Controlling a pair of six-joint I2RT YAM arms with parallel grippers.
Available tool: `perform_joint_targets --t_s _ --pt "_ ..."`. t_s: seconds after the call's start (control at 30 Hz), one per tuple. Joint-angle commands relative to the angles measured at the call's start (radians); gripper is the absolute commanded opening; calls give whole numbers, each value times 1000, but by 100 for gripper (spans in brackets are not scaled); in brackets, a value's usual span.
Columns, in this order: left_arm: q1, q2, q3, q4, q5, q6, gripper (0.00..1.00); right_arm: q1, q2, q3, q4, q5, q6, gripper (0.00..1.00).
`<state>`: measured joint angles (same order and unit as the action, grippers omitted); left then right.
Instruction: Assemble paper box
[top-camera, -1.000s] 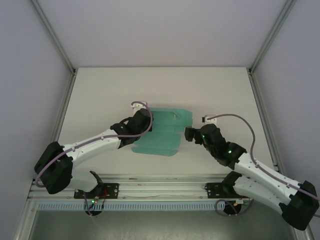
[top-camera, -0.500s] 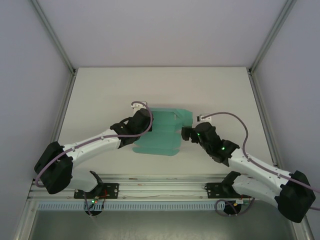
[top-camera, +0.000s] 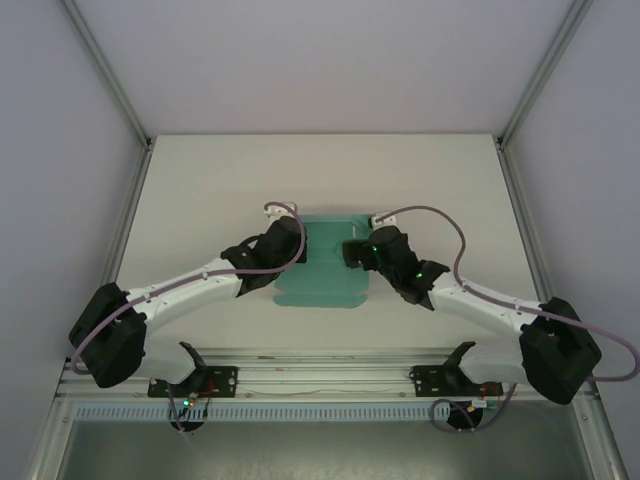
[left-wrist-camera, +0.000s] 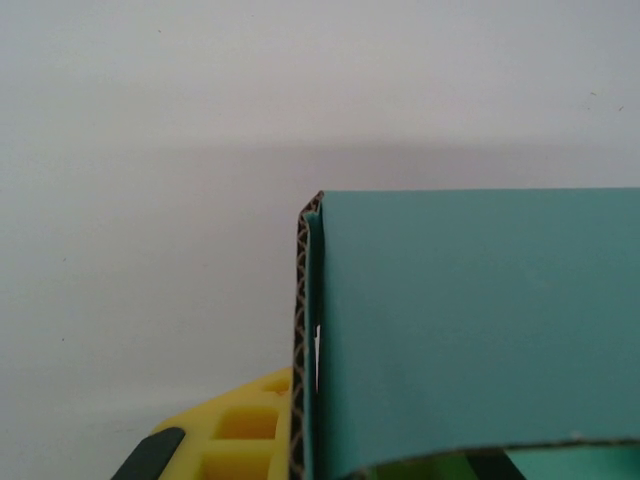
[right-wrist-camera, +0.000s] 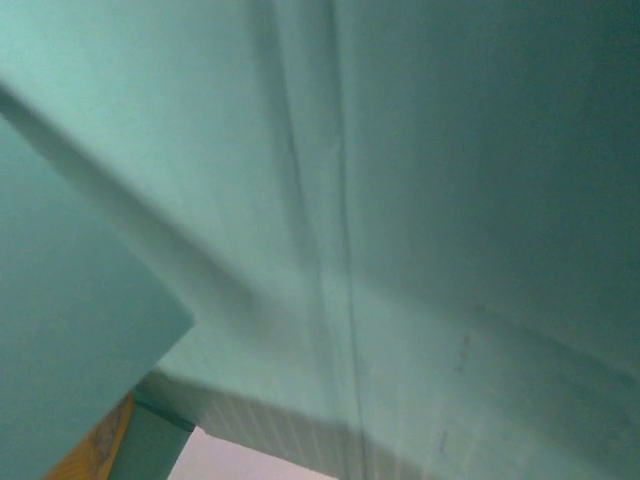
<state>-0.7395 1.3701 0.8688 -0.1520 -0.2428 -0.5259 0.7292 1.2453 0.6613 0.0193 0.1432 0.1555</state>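
We are looking at the paper box, a teal-green sheet of card that is lying partly folded on the white table. It is sitting about midway between left and right, nearer to the arm bases than to the far edge, and creases are running across it from left to right.

The left gripper is meeting the sheet at its far left edge, pressed together and pinching the card there. From the left wrist we are seeing a teal panel with its brown corrugated cut edge standing upright. One yellow finger is lying just beside that edge at the bottom, on its left, and bare table is stretching away beyond.

The right gripper is reaching in from the right over the far right part of the sheet, directly across from the left gripper, with teal card lying between the two. Its fingers are spread wide and are not gripping anything. From the right wrist we are seeing the card very close and blurred, a long crease running down it. We cannot tell whether this gripper is touching the sheet.
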Motion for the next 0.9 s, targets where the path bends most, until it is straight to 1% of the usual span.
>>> perform_joint_targets --t_s 0.0,0.07,0.17,0.37,0.47,0.5,0.57,0.63,0.67,0.73,0.8,0.87 --pt "-4 9 24 21 24 -20 0 -4 13 30 23 85 -7 100" --pt "-4 6 24 11 18 -46 0 -4 -12 28 6 74 -12 100" --pt "-4 -4 14 9 5 -46 0 -4 -88 4 -29 36 -12 100" --pt "0 -38 -14 6 -24 -31 0 -5 -430 -58 -210 -25 -48 100" --pt "1 -54 -23 12 -21 -32 0 -51 -590 -58 -294 -108 -61 100" --pt "2 -60 -28 17 -18 -4 0 -89 -628 -50 -322 -161 -53 100" --pt "4 -68 -31 21 -18 2 0 -170 -657 -24 -373 -261 -32 98" --pt "3 -74 -34 26 -12 9 0 -267 -641 -3 -409 -362 -14 96" --pt "4 -77 -35 29 -8 12 0 -317 -620 6 -418 -434 -12 93" --pt "5 -78 -36 37 7 27 0 -434 -557 15 -402 -639 -18 86" --pt "5 -78 -31 42 23 42 0 -529 -482 16 -339 -881 -46 80" --pt "7 -78 -28 41 30 50 0 -576 -405 34 -300 -1013 -86 72"
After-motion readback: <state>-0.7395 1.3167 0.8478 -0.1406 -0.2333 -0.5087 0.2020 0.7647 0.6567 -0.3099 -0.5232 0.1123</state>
